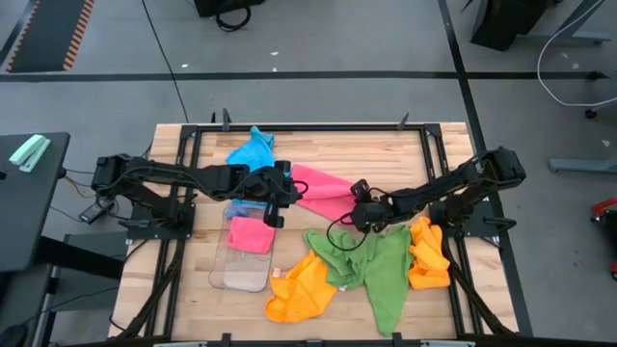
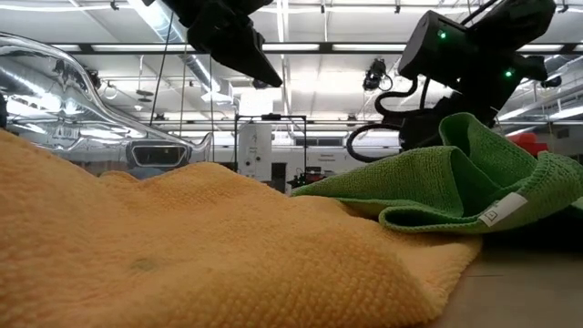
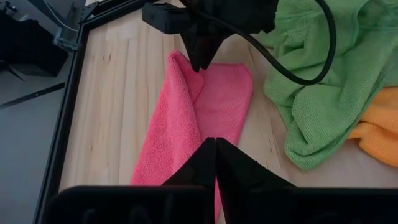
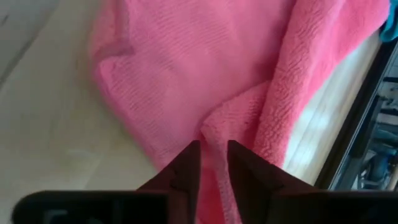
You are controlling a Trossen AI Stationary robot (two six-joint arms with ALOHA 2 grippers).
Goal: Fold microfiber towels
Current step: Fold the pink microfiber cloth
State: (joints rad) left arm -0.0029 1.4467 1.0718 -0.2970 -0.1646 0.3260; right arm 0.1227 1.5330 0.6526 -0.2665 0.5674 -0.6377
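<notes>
Neither gripper (image 4: 213, 163) pinching fuzzy pink towel (image 4: 205, 68) ends

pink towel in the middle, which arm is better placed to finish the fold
Neither grips it. Likely the right: the right gripper is partly open at a raised fold of the pink towel; the left gripper is shut on nothing, high above the table.

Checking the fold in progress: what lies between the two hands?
The pink towel spans between the left hand and right hand, neither pinching an end, per the high and wrist views.
</notes>
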